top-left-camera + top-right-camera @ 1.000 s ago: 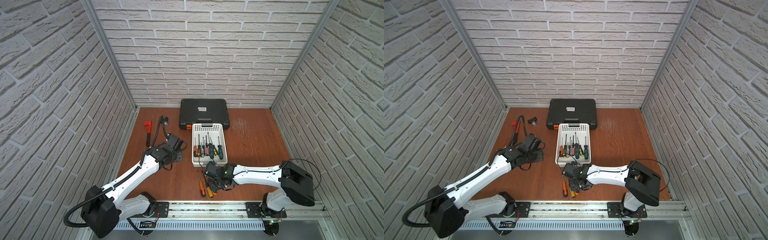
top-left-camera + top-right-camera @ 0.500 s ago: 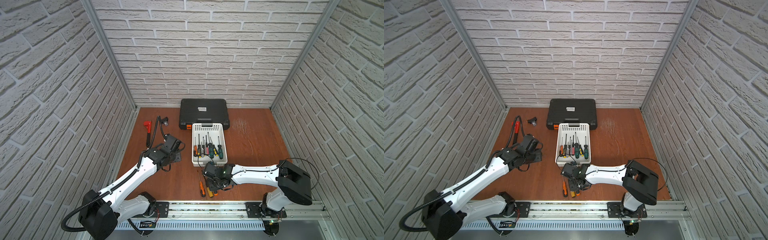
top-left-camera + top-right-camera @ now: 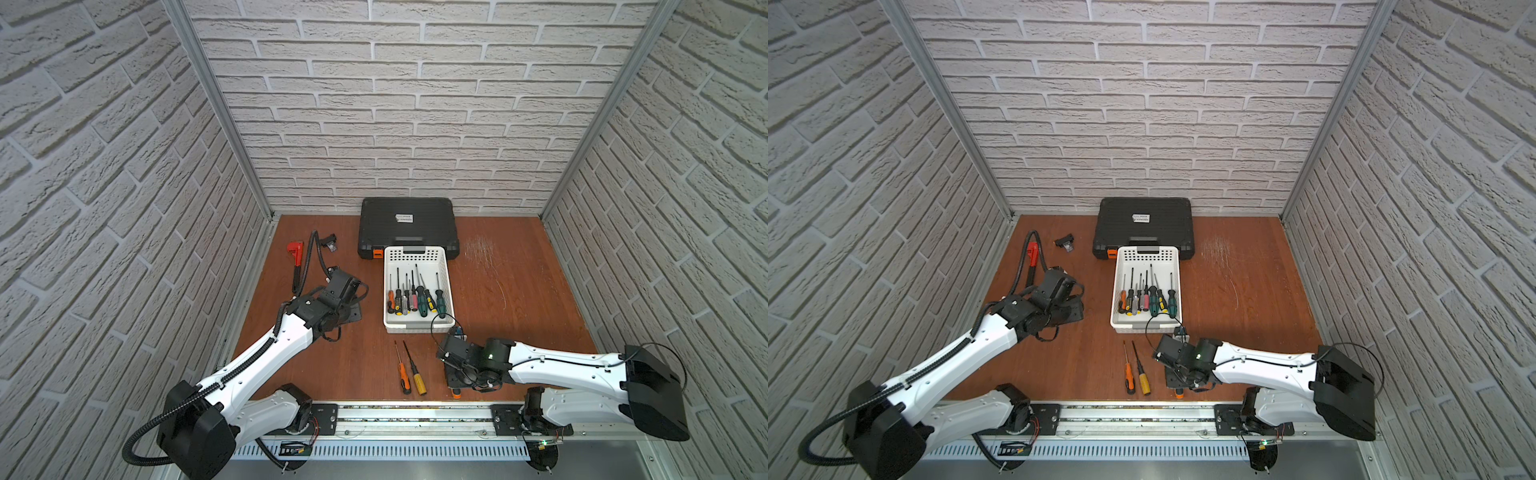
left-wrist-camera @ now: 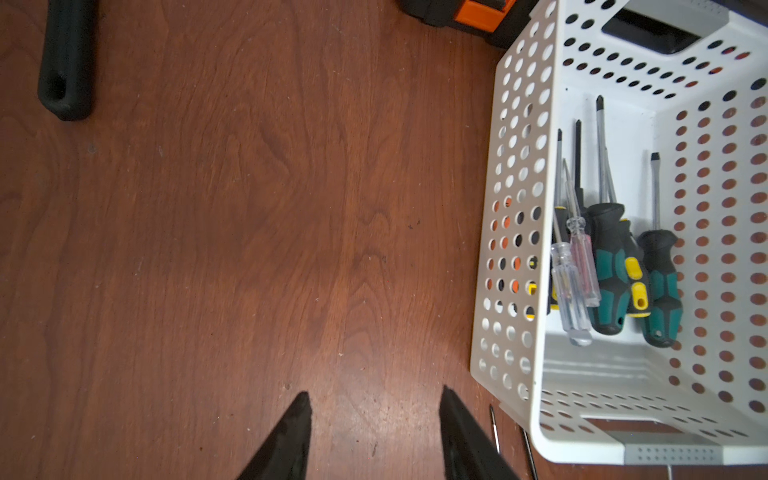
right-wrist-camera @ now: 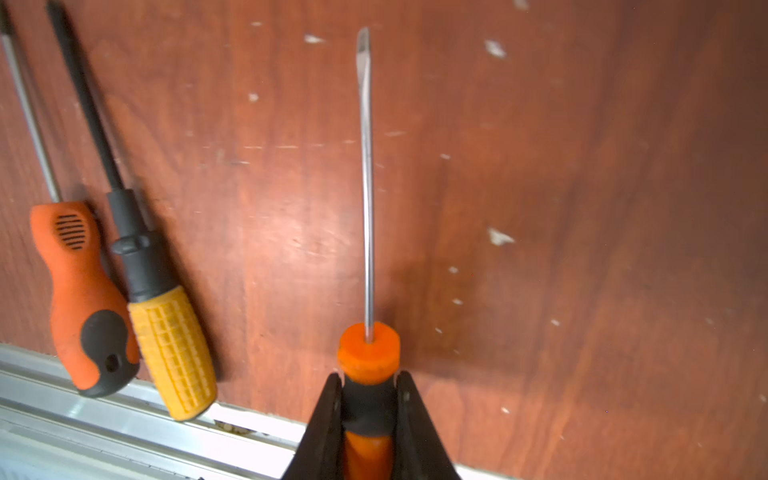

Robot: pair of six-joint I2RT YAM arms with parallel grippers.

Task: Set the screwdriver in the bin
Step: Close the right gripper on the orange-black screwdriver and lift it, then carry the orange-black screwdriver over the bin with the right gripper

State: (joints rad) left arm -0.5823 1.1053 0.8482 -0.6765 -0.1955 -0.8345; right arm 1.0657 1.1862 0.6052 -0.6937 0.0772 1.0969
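The screwdriver (image 5: 369, 353), slim and flat-bladed with an orange-and-black handle, is at the front edge of the red-brown wooden table (image 5: 582, 208) by the aluminium rail (image 5: 104, 415). Its handle is pinched in the right gripper (image 5: 369, 386) and its blade points toward the back; whether it rests on the wood I cannot tell. Just beside it lie an orange-and-black-handled screwdriver (image 5: 83, 299) and a yellow ribbed-handled screwdriver (image 5: 170, 349), close together but not touching. Farther back stands the white perforated plastic bin (image 3: 415, 328) holding several screwdrivers, the left gripper (image 4: 372, 399) spread over bare wood beside it, then the black ribbed tool case (image 3: 409, 226).
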